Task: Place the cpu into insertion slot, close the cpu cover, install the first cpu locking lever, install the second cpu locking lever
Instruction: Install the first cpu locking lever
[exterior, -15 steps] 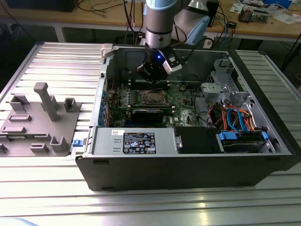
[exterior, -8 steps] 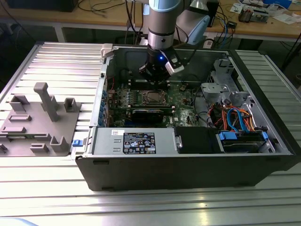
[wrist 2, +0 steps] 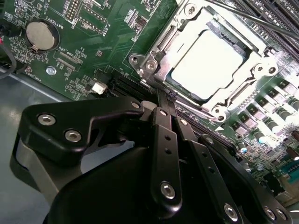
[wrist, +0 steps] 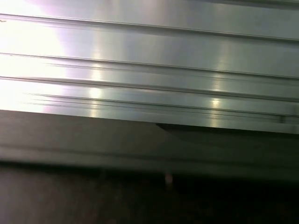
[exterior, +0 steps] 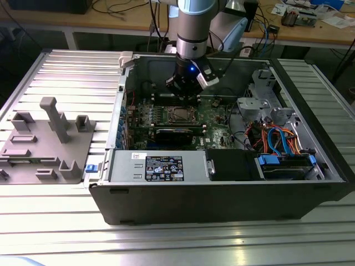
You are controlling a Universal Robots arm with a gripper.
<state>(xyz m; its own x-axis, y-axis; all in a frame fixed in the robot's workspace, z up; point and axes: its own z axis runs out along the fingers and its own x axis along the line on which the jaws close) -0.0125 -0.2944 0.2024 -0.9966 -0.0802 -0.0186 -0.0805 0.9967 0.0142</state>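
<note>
Big open computer case (exterior: pixel 222 199) sits on the ribbed aluminium table (exterior: pixel 66 72), with the green motherboard (wrist 2: pixel 107 42) inside. The cpu (wrist 2: pixel 208 63) already sits in the insertion slot (exterior: pixel 178 115), and the cpu cover (wrist 2: pixel 243 91) looks down around it. The gripper (wrist 2: pixel 164 95) has its jaws pinched narrow, tip right at a thin locking lever (wrist 2: pixel 205 114) by the socket edge. I'd push slow and keep the tip from slipping off. There's tiny white board print, but it's not worth quoting.
</note>
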